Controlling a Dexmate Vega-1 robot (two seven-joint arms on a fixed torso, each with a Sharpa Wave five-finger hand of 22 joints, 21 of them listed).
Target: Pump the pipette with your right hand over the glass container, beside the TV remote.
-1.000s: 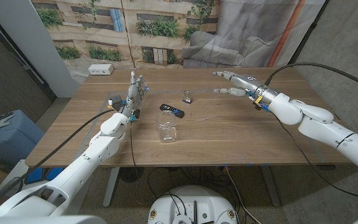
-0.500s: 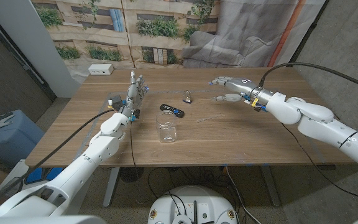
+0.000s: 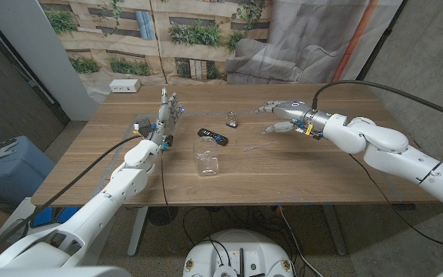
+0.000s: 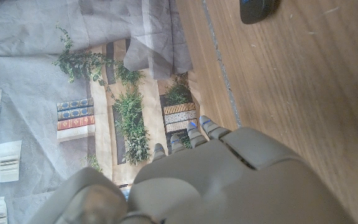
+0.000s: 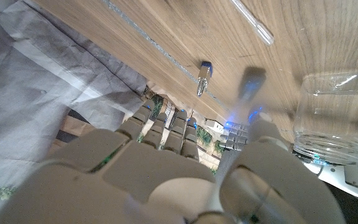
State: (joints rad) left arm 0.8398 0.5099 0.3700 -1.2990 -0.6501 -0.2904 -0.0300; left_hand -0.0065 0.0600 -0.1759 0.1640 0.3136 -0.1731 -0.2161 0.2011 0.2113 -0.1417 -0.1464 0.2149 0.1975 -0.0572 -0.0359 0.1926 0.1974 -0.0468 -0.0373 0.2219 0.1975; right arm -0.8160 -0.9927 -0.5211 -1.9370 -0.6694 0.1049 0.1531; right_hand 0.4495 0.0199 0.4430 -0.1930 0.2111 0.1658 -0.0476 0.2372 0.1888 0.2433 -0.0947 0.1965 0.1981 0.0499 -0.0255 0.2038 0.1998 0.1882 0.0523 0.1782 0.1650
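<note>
A clear glass container (image 3: 207, 161) stands on the wooden table (image 3: 298, 165), with a black TV remote (image 3: 213, 137) lying just behind it. A thin clear pipette (image 3: 258, 145) lies on the wood to the right of the remote. My right hand (image 3: 283, 115) hovers behind and to the right of the pipette, fingers spread, holding nothing. The right wrist view shows the pipette (image 5: 252, 22), the glass container (image 5: 331, 118) and my right hand (image 5: 166, 168). My left hand (image 3: 168, 115) stands at the left of the remote with fingers pointing forward, empty. The left wrist view catches the remote's (image 4: 258, 7) end.
A small metallic object (image 3: 231, 119) sits behind the remote, also visible from the right wrist (image 5: 202, 78). A white power strip (image 3: 124, 86) lies at the table's far left corner. A printed backdrop and grey cloth hang behind the table.
My right hand has moved left and lower, closer to the pipette. The left hand and the objects on the table have stayed put.
</note>
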